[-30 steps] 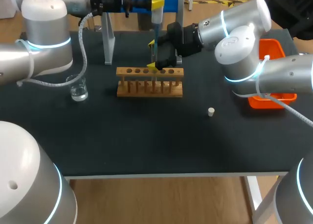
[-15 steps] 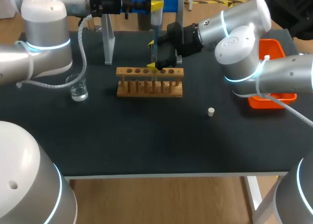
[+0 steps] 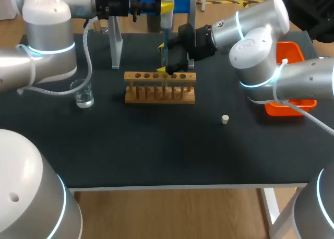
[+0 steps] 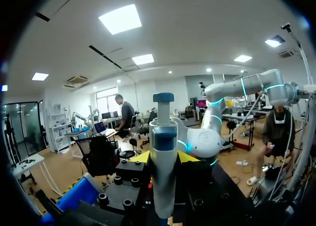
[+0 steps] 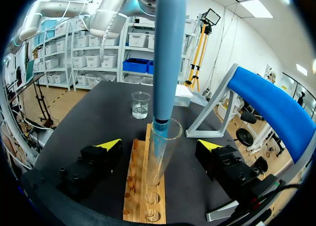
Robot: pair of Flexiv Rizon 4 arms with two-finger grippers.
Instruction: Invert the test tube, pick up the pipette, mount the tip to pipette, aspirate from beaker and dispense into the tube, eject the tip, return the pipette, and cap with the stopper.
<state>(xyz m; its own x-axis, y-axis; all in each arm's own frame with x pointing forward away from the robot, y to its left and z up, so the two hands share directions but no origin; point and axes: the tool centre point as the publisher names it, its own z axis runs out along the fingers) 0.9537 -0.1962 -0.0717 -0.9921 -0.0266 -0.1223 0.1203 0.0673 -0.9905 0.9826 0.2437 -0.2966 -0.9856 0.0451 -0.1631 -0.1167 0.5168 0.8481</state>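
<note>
My left gripper point(image 3: 166, 7) point(image 4: 164, 157) is shut on the white and blue pipette point(image 3: 165, 25) point(image 4: 163, 152), held upright over the rack. Its blue shaft point(image 5: 168, 53) points down, and the tip sits inside the mouth of the glass test tube point(image 5: 160, 152) point(image 3: 165, 61). The tube stands upright in the wooden rack point(image 3: 159, 86) point(image 5: 140, 196). My right gripper point(image 3: 163, 59) point(image 5: 159, 145) is open, one finger on either side of the tube and neither touching it. The beaker point(image 3: 83, 94) point(image 5: 140, 105) holds clear liquid, left of the rack. The white stopper point(image 3: 225, 119) lies on the mat.
The grey pipette stand point(image 3: 116, 40) with its blue holder point(image 3: 182, 1) point(image 5: 266, 102) rises behind the rack. An orange bin point(image 3: 292, 54) sits at the table's right edge, partly behind my right arm. The black mat point(image 3: 156, 145) reaches to the front edge.
</note>
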